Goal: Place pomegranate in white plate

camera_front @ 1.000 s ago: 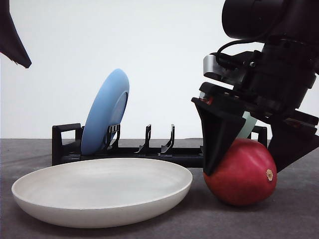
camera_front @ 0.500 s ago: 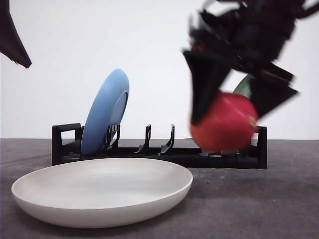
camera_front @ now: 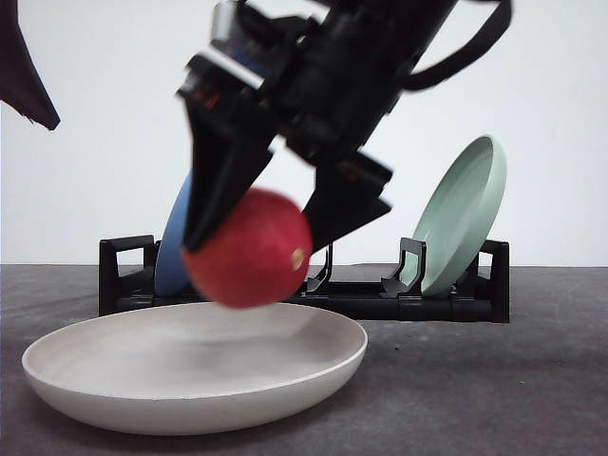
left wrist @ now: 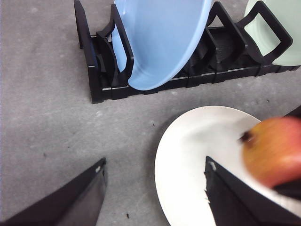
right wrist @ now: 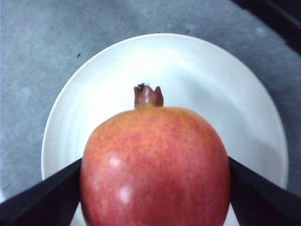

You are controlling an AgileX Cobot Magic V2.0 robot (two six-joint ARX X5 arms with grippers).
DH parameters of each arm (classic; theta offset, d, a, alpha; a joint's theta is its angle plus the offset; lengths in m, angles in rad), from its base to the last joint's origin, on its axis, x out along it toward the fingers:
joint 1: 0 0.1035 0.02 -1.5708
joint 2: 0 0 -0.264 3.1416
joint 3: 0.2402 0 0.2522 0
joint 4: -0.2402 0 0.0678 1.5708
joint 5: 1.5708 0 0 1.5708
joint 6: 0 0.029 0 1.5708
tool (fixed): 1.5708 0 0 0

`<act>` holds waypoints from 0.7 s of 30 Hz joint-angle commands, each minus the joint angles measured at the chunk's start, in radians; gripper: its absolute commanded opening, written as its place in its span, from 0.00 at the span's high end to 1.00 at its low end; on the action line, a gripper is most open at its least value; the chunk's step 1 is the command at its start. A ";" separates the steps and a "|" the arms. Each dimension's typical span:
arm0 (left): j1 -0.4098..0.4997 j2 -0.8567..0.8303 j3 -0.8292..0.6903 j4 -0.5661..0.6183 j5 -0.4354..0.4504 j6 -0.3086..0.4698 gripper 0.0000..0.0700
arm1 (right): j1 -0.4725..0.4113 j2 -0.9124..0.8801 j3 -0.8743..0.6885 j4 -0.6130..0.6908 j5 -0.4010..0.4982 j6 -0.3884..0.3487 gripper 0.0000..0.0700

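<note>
Grey counter (camera_front: 494, 399) carries the white plate (camera_front: 76, 385). Directly above its bowl, clear of the surface, the right gripper (camera_front: 256, 223) clamps the pomegranate (camera_front: 249, 249). Beside the plate, the left gripper (left wrist: 155, 193) hangs with jaws spread, holding nothing.

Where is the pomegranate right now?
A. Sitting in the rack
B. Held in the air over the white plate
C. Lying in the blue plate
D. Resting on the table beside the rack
B: the right end effector grips the pomegranate above the white plate, clear of its surface.
</note>
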 commanded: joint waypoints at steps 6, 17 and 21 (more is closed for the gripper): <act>-0.003 0.007 0.012 0.007 -0.003 0.003 0.44 | 0.029 0.086 0.018 0.058 0.005 -0.006 0.26; -0.003 0.007 0.012 0.007 -0.003 0.000 0.44 | 0.037 0.105 0.018 0.045 0.004 -0.005 0.05; -0.003 0.007 0.012 0.007 -0.003 0.000 0.44 | 0.036 0.085 0.018 0.030 0.005 0.004 0.05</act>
